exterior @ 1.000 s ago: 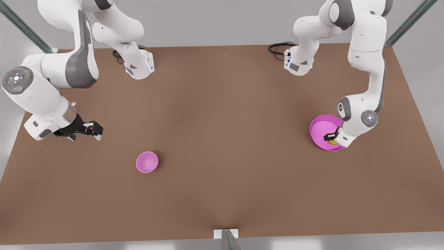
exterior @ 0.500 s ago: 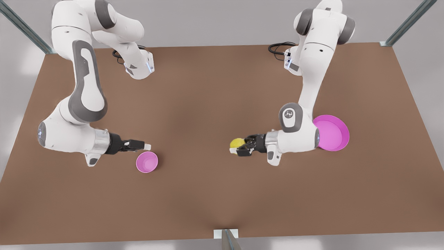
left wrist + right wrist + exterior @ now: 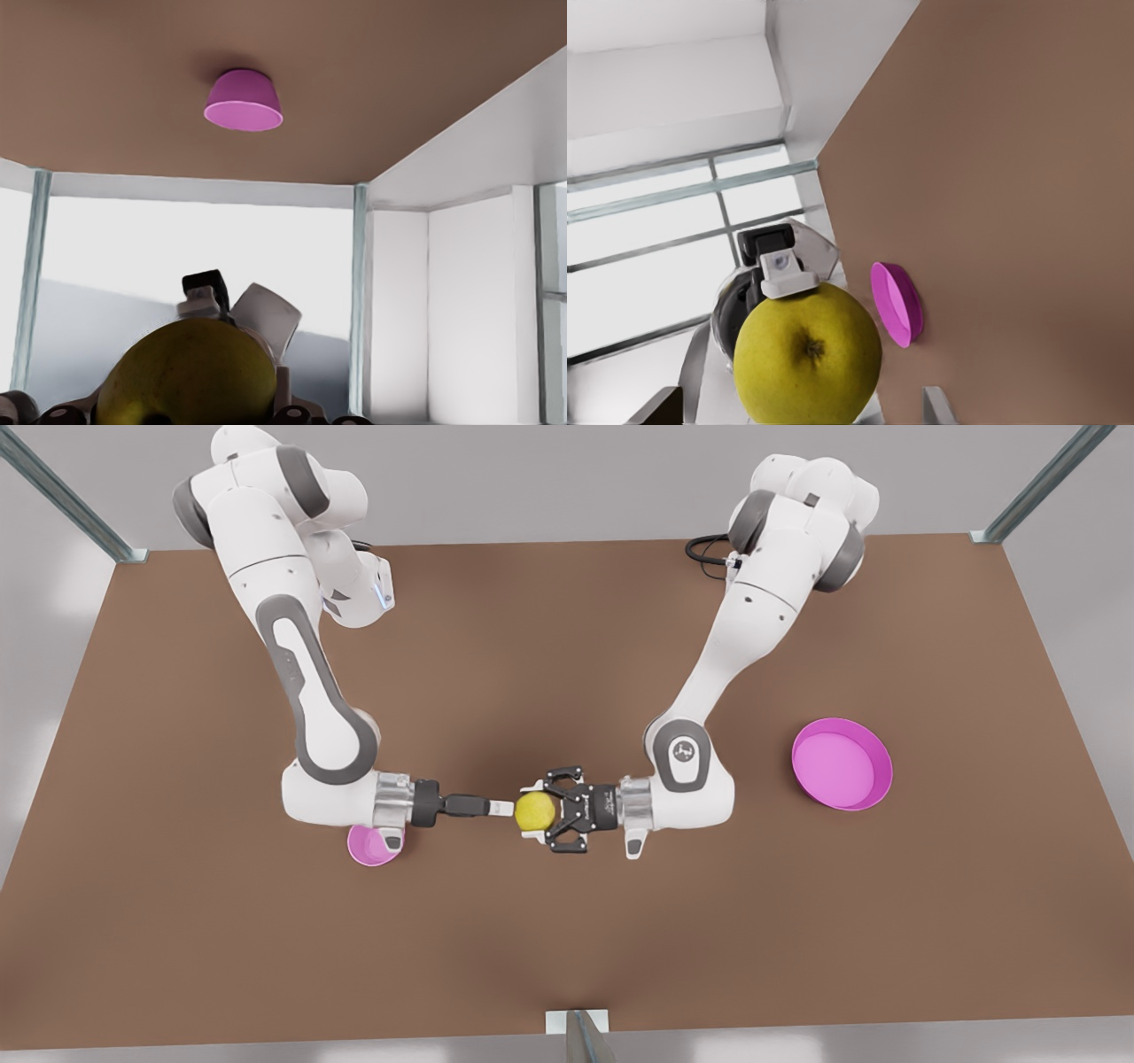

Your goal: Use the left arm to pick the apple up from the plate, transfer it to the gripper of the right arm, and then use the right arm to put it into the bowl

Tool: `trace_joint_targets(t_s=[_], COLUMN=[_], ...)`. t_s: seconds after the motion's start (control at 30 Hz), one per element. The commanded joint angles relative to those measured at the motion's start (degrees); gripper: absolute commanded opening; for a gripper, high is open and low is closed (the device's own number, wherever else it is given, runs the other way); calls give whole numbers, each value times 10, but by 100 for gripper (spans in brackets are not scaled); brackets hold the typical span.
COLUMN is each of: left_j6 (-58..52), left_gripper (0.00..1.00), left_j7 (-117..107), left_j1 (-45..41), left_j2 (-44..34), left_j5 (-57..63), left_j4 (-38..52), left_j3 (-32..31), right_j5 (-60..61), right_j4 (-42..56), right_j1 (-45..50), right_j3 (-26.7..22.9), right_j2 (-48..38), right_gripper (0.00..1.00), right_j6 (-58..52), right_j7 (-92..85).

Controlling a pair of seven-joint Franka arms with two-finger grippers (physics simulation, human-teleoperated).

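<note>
- Apple [image 3: 535, 811] was in mid-air above the middle of the desk [image 3: 567, 646], off the plate and not in the bowl.
- Left pincer [image 3: 537, 811], on the arm at the front view's right, was clamped on the apple. One white pad sat on the far side of the fruit and the other on the near side.
- In the right wrist view the apple [image 3: 808, 363] showed its dark stem dimple, with a left pad pressed on its skin.
- Right pincer [image 3: 501, 808], on the arm at the front view's left, pointed at the apple from the other side, tips just beside it.
- Right fingers [image 3: 935, 403] stood wide, either side of the apple with gaps, not gripping.
- Both pincers were level, facing each other nose to nose.
- Bowl [image 3: 368, 849] stood on the desk, partly hidden under the right arm's wrist. The left wrist view showed it [image 3: 244, 102] upside down in the frame, well beyond the apple [image 3: 186, 376].
- Plate [image 3: 842, 764] lay on the desk well off to the front view's right. It appeared edge-on [image 3: 893, 301] in the right wrist view.
</note>
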Motion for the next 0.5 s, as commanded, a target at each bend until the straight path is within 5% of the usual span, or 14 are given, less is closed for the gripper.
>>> trace_joint_targets(t_s=[0.0, 0.43, 0.47], left_j6=[9, 7, 7], left_gripper=[74, 75, 75], left_j7=[-198, -190, -189], left_j1=[-2, -8, -8], left_j2=[11, 10, 10], left_j5=[-9, -7, -6], left_j4=[15, 19, 19], left_j3=[-3, -2, -2], right_j5=[53, 92, 95], right_j4=[-2, -1, -1], right_j1=[7, 9, 9], right_j3=[3, 51, 51], right_j2=[10, 22, 23], right_gripper=[100, 100, 93], right_j6=[35, 71, 72], right_j7=[-277, -334, -339])
